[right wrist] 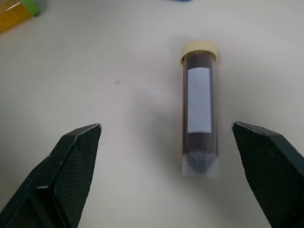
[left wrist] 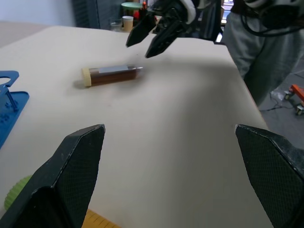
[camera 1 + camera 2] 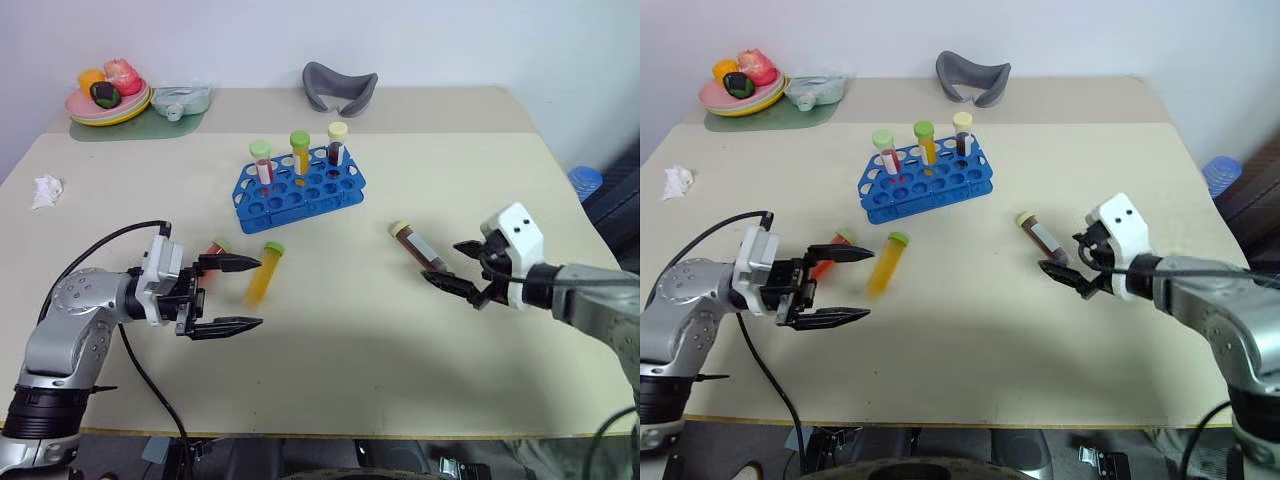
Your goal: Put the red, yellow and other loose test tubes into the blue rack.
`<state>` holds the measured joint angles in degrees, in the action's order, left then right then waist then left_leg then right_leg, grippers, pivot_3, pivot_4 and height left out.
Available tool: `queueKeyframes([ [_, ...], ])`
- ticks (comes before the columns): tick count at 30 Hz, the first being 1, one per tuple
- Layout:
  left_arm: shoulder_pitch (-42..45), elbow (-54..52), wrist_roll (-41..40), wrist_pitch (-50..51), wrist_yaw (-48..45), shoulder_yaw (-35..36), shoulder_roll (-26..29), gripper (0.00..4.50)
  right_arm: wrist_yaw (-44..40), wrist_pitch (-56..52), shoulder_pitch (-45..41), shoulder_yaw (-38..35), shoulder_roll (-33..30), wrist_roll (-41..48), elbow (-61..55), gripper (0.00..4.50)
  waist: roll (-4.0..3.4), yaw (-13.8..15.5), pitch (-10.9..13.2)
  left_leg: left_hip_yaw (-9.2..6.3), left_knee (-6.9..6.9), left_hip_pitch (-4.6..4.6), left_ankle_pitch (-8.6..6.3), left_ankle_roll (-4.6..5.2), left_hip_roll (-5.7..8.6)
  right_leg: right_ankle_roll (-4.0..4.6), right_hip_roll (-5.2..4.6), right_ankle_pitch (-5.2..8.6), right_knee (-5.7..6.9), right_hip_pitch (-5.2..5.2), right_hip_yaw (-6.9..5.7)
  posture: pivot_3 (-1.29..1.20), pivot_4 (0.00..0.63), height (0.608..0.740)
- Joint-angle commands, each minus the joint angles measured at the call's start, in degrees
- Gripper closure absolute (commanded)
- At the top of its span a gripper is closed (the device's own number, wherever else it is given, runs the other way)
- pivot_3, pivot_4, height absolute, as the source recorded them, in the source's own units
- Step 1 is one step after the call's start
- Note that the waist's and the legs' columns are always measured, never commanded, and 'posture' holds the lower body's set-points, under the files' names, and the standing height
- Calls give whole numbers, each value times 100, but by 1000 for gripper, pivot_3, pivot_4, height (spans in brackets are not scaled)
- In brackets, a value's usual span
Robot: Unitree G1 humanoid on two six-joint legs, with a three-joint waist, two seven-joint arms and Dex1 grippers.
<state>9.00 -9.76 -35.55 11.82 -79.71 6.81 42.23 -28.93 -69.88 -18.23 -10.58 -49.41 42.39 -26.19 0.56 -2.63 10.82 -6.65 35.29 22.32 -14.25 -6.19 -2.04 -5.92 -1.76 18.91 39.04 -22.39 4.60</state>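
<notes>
Each arm is a rounded silver-grey shell ending in a white wrist block, the left gripper and right gripper each bearing two tapering, finely textured black fingers, with a thin black cable looping behind the left block.

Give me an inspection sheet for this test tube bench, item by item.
Surface: beige table, bare in front.
Job's things: blue rack holds three upright tubes; yellow tube, red tube and brown tube lie loose on the table.
Clutter: plate of toy fruit, green mat, crumpled paper, grey curved object, clear dish.
Grippers: left gripper open beside the yellow tube; right gripper open, close to the brown tube, holding nothing.
Cables: black cable loops over the left arm.
Surroundings: white wall; blue container past the table's right edge.
</notes>
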Motion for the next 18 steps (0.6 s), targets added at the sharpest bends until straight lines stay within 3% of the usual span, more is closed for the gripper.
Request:
queueKeyframes([
  [1, 14, -183, -4, -18, 118, -45, -61, 19, 367, -811, -794, 143, 262, 37, 335, 0, 0, 5, 0, 0, 0, 2, 0, 0, 0, 0, 0, 0, 0, -2, -1, 0, 150, 740],
  [8, 93, -195, 66, -56, 297, -155, -130, 19, 1059, -2250, -2424, 704, 985, -334, 1032, 0, -4, 1, 2, -1, -1, 9, 0, 0, 0, 0, 0, -1, 4, -15, 0, 0, 150, 740],
  [18, 148, -349, -43, 203, 434, -209, -142, 19, 873, -2081, -2819, 1905, 773, -912, 1555, 0, -5, 2, 2, -2, -3, 16, 0, 1, 0, 0, -2, -1, 4, -21, -3, 0, 150, 740],
])
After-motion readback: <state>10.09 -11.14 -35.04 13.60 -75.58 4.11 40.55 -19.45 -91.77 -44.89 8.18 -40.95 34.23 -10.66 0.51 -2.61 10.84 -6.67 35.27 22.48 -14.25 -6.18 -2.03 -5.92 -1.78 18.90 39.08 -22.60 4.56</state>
